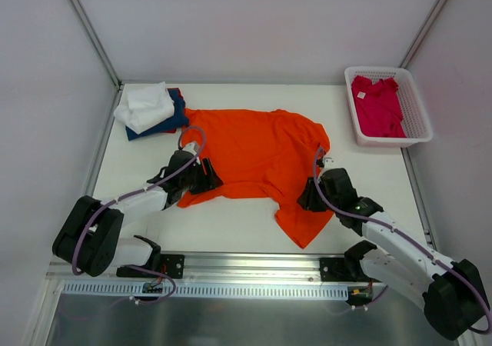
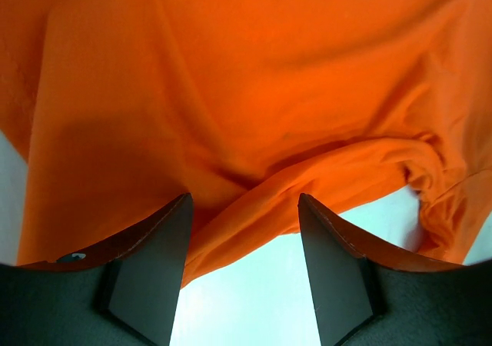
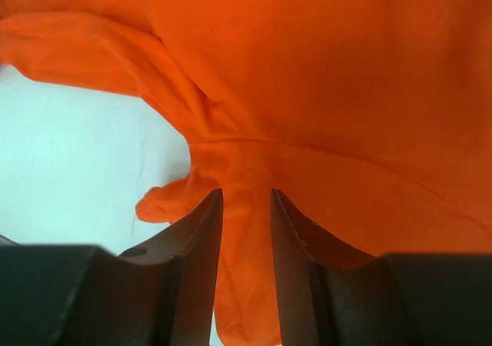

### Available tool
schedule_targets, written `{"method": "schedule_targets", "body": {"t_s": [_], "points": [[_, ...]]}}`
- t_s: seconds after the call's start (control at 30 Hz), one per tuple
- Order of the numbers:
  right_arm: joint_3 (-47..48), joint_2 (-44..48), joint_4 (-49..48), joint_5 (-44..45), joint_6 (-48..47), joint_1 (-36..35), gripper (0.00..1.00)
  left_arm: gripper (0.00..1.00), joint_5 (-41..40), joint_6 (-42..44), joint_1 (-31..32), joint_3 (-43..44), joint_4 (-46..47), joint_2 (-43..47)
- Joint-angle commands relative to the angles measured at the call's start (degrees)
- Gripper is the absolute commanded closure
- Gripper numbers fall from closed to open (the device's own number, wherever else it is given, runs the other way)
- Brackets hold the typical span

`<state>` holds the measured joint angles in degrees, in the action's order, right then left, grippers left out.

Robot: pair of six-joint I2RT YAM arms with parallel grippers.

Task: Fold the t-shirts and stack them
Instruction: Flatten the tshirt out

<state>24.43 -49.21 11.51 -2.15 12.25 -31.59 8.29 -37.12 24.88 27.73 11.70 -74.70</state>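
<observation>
The orange t-shirt (image 1: 257, 150) lies spread on the desk (image 1: 231, 223). The left hand (image 1: 206, 177) rests released at its left edge, while the right hand (image 1: 311, 196) hovers part open over its right side. A white t-shirt (image 1: 146, 104) sits on a navy t-shirt (image 1: 175, 121) (just beside its far-left corner). A crimson t-shirt (image 1: 377, 104) fills the basket (image 1: 417, 115).

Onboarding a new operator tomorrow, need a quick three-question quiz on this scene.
1. True or false: the orange t-shirt lies inside the basket.
2. Fill in: the crimson shirt lies in the ____.
3. Which lies on the navy shirt? A white shirt B crimson shirt C orange t-shirt
Key: 1 false, it is spread on the table. 2 basket. 3 A.
</observation>
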Motion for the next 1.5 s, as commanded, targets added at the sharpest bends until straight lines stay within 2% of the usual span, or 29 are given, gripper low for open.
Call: {"method": "schedule_targets", "body": {"t_s": [0.0,0.23,0.63,0.97,1.07,1.2,1.37,1.47], "points": [[-1.2,-1.1,-3.7,1.5,2.3,-2.0,0.66,0.43,-1.5,-1.3,0.9,-1.9,2.5,0.7],[-2.6,-1.2,-2.5,4.6,4.0,-6.3,0.65,0.43,-1.4,-2.2,0.9,-6.2,3.1,2.4],[-5.9,2.9,5.9,10.2,8.9,-12.6,0.59,0.43,-1.4,-2.9,1.0,-10.1,1.1,8.8],[-9.2,4.9,11.0,9.9,19.6,-14.0,0.56,0.43,-0.8,-3.3,0.9,-10.8,-0.6,11.0],[-7.9,5.8,14.9,11.3,22.4,-15.0,0.56,0.43,-0.9,-3.2,0.9,-10.6,-2.3,12.5],[-3.9,9.7,24.9,15.4,24.7,-15.8,0.55,0.43,-1.4,-3.2,1.0,-10.2,-5.5,16.2],[4.3,15.7,37.7,21.6,23.1,-15.7,0.52,0.42,-2.6,-2.6,0.9,-9.2,-9.9,20.7],[6.9,16.4,41.1,22.7,22.3,-15.9,0.51,0.41,-3.5,-2.1,0.9,-8.0,-13.2,22.4]]}}
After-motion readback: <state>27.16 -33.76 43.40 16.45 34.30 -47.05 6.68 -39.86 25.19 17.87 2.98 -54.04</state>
